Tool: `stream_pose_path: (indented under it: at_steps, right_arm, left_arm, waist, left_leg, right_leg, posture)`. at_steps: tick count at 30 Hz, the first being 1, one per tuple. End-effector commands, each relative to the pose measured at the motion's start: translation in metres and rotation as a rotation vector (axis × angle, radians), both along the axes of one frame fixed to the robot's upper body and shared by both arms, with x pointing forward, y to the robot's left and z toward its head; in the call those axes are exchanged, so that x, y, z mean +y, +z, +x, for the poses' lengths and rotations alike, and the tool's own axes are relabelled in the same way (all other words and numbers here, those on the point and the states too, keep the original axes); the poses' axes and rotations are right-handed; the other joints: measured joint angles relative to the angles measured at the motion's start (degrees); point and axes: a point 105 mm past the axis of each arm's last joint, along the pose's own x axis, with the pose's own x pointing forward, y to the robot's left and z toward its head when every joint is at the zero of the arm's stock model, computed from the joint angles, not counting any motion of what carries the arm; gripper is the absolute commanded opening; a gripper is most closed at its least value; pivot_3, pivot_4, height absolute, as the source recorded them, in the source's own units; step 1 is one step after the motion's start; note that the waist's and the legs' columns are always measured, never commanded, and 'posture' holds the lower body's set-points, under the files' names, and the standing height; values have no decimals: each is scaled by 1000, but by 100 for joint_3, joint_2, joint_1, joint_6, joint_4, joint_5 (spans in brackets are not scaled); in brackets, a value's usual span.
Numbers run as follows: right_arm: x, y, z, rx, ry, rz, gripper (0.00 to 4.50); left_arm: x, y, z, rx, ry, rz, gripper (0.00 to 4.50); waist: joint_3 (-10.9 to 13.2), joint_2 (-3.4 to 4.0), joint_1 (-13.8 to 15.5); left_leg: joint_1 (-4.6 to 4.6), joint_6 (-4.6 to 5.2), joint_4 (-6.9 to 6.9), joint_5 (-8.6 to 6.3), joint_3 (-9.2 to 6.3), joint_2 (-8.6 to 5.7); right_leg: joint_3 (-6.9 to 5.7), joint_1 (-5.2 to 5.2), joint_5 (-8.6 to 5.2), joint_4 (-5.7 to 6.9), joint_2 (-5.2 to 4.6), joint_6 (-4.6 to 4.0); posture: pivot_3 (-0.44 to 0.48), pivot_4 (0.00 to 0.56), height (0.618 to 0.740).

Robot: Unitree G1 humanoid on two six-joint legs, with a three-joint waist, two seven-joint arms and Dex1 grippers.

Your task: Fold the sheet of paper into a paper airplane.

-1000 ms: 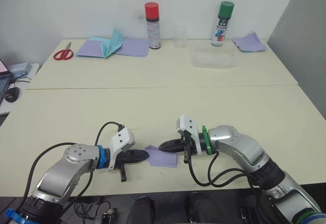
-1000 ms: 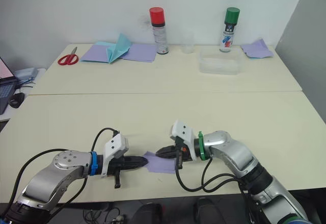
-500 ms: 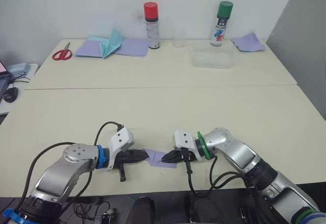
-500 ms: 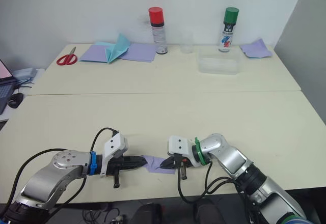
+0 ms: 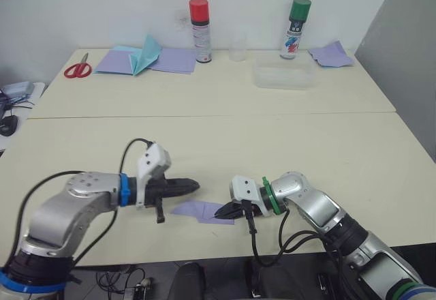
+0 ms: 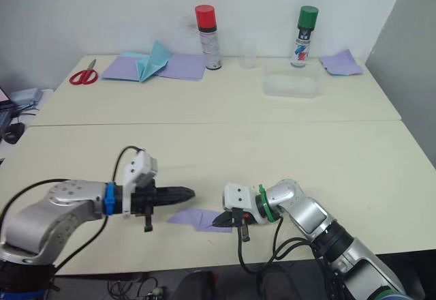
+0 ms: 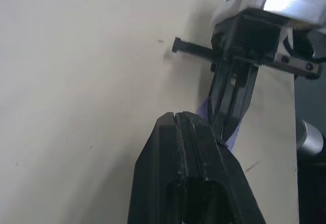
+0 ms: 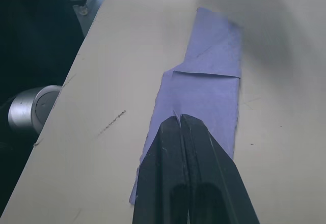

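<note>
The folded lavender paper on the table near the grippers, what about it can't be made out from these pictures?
- Folded lavender paper: its right end, in the eye views, is covered by the right gripper.
- Right wrist view: its near end runs under the shut fingers.
- Left wrist view: the left gripper hides most of it.

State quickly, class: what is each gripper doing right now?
Left gripper: shut, holding nothing, raised above the table beside the paper.
Right gripper: shut, its tip pressing on the folded lavender-purple sheet of paper.
</note>
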Motion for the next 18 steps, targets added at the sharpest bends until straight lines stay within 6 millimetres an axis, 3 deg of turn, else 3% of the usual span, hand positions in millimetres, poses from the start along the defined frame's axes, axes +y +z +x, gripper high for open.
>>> stream_pose_path:
  at_steps: [1, 8, 15, 18]
  right_arm:
    - [-6, -3, 3, 6, -24, -23, 27]
    - [-7, -1, 1, 5, -15, -14, 27]
    - [-9, 19, -5, 43, 41, 29, 27]
    - [-23, 33, -5, 56, 72, 17, 927]
  left_arm:
    - [-2, -19, -7, -30, -41, 107, 0]
    - [0, -55, -8, -39, -49, 237, 0]
    - [3, -66, -11, -8, -54, 263, 0]
    - [3, -67, -11, -2, -51, 265, 0]
  waist:
    - [0, 0, 2]
    - [-2, 1, 25]
    - [-2, 1, 82]
    - [-2, 1, 106]
  left_leg:
    - [0, -1, 0, 0, -1, 0]
    - [9, -1, 1, 0, -5, 3]
    - [12, -1, 8, 0, 1, 2]
    - [10, -1, 8, 0, 9, 0]
  right_leg:
    - [-1, -1, -1, 0, 0, -1]
    - [-3, 8, -3, 0, -3, -5]
    - [6, 16, -5, 0, -5, -8]
    - [9, 17, 2, -4, -6, 8]
  posture:
    - [0, 150, 740]
    - [0, 150, 740]
    - [0, 150, 740]
    - [0, 150, 740]
